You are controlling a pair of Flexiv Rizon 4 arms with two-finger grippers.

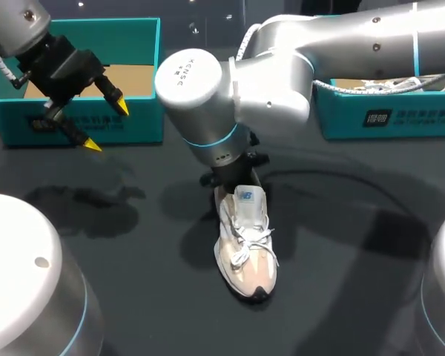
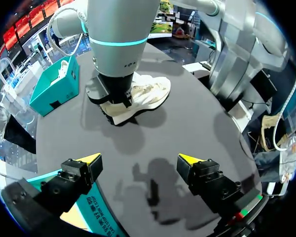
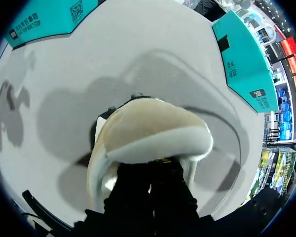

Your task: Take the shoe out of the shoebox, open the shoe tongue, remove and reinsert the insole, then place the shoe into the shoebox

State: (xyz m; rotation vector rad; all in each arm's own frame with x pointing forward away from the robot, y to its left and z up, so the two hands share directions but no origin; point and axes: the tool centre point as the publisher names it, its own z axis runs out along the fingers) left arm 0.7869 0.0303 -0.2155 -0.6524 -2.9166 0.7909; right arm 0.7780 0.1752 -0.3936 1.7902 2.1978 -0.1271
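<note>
My left claw (image 1: 108, 127) hangs in the upper left of the frame, its yellow tips spread wide apart, in front of a teal shoebox (image 1: 144, 122). The pale sneaker (image 1: 245, 248) sits on the dark counter (image 1: 356, 252) at centre, toe toward the bottom edge. My right claw (image 1: 233, 176) is at its heel; I cannot tell whether it is clamped.

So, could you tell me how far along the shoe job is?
Done: the shoe is out, lying on the table. In hand: the right gripper is at its heel. To do: tongue, insole, reboxing; the left gripper hangs open by the left shoebox.
</note>
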